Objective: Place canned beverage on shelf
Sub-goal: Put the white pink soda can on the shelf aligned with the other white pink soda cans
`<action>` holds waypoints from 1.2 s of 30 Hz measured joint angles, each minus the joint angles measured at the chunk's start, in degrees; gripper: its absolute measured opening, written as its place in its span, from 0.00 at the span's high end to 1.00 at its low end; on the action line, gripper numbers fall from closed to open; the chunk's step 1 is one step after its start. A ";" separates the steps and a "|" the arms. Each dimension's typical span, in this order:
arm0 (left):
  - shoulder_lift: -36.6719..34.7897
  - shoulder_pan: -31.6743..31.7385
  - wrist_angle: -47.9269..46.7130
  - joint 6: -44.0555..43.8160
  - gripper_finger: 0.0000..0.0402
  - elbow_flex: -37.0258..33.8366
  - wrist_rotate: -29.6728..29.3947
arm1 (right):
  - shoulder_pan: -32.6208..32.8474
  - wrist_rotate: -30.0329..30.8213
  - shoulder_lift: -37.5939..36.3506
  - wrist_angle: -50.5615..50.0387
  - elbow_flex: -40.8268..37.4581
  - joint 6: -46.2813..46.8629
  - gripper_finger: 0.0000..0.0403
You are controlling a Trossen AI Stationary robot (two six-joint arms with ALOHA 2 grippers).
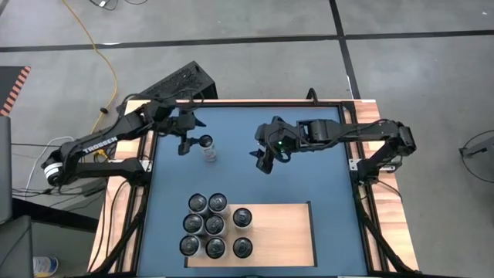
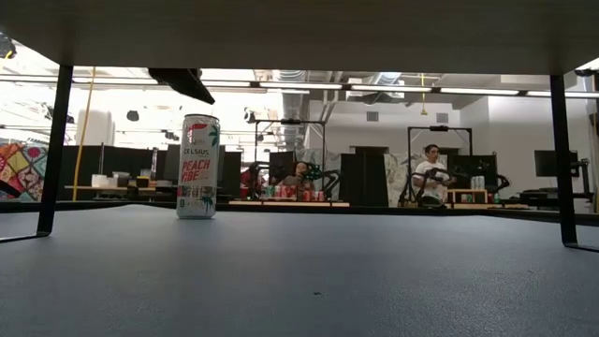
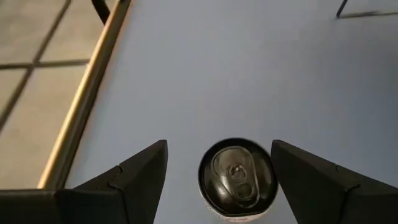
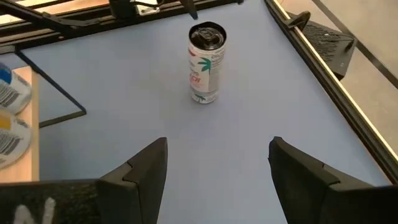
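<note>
Can [image 3: 236, 180] upright betw. open left end effector [image 3: 219, 174] fingers, untouched, just below.

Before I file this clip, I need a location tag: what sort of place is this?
Most likely a robotics lab. Behind the can stand more black-framed work tables with cans on them, a person sits at one, and the ceiling is open, with strip lights and ducting.

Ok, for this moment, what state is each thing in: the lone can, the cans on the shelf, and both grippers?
Celsius can: upright on the blue surface, free, top unopened.
Shelf: flat, right part bare.
Shelf cans: eight, upright, clustered at its left end.
Left gripper: open, above the can, fingers either side.
Right gripper: open, empty, away from the can.
</note>
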 joint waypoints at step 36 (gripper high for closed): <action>3.68 -2.67 12.53 -7.17 0.32 -10.19 -4.07 | -0.01 -1.31 0.00 -0.64 0.00 -0.50 0.37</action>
